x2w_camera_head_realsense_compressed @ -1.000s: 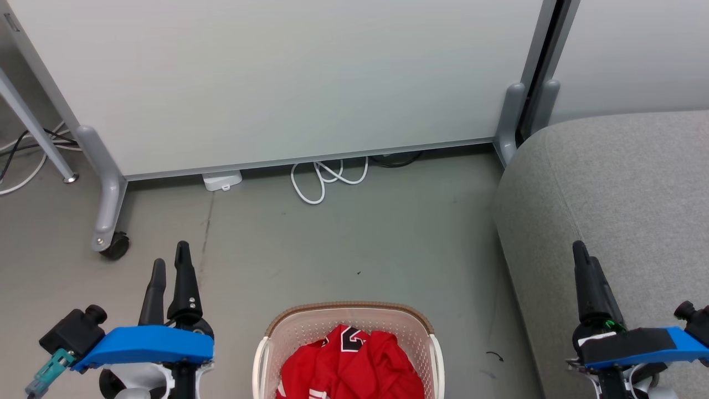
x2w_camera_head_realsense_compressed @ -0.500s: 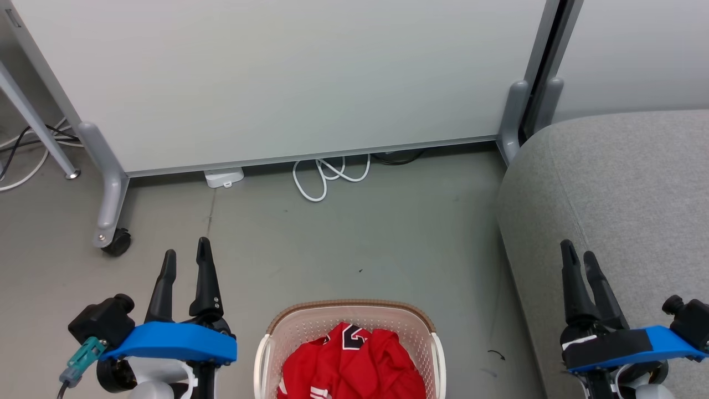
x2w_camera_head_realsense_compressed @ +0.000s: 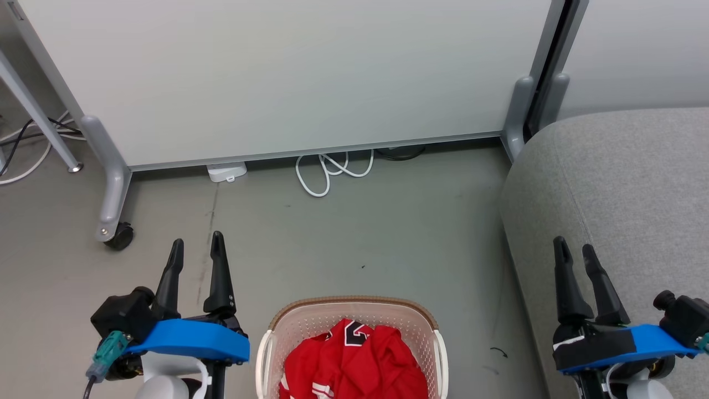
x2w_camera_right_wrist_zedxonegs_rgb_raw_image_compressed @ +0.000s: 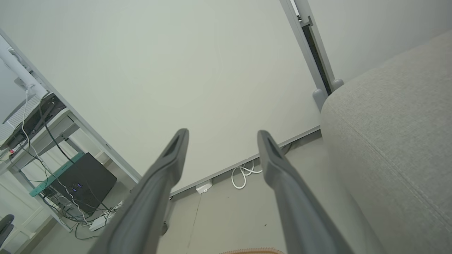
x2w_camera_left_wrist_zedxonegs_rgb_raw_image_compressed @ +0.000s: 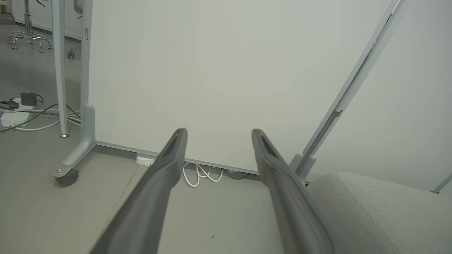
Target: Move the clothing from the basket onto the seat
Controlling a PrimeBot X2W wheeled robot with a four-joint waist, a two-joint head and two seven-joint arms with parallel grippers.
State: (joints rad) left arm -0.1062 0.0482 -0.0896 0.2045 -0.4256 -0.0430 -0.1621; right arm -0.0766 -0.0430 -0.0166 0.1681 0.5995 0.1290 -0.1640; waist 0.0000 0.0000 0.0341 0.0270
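The red clothing (x2w_camera_head_realsense_compressed: 354,363) with white bands and black-and-white lettering lies bunched in the cream basket (x2w_camera_head_realsense_compressed: 302,321), which stands on the floor at the bottom centre of the head view. The light grey seat (x2w_camera_head_realsense_compressed: 620,188) fills the right side and shows again as the seat (x2w_camera_left_wrist_zedxonegs_rgb_raw_image_compressed: 370,211) and the seat (x2w_camera_right_wrist_zedxonegs_rgb_raw_image_compressed: 395,141) in the wrist views. My left gripper (x2w_camera_head_realsense_compressed: 196,246) hovers open left of the basket, nothing between its fingers. My right gripper (x2w_camera_head_realsense_compressed: 573,249) is open over the seat's front edge, also empty. Both wrist views show the spread left gripper (x2w_camera_left_wrist_zedxonegs_rgb_raw_image_compressed: 217,132) and right gripper (x2w_camera_right_wrist_zedxonegs_rgb_raw_image_compressed: 222,133).
A pale grey wheeled partition panel (x2w_camera_head_realsense_compressed: 277,77) stands behind, its caster (x2w_camera_head_realsense_compressed: 119,235) at the left. A white cable loop (x2w_camera_head_realsense_compressed: 332,172) and a white adapter (x2w_camera_head_realsense_compressed: 227,172) lie at its base. More cables and a table leg (x2w_camera_head_realsense_compressed: 39,122) sit at far left.
Both grippers have stayed open. The left gripper has shifted right toward the basket, the right one slightly left. The camera has drifted a little.
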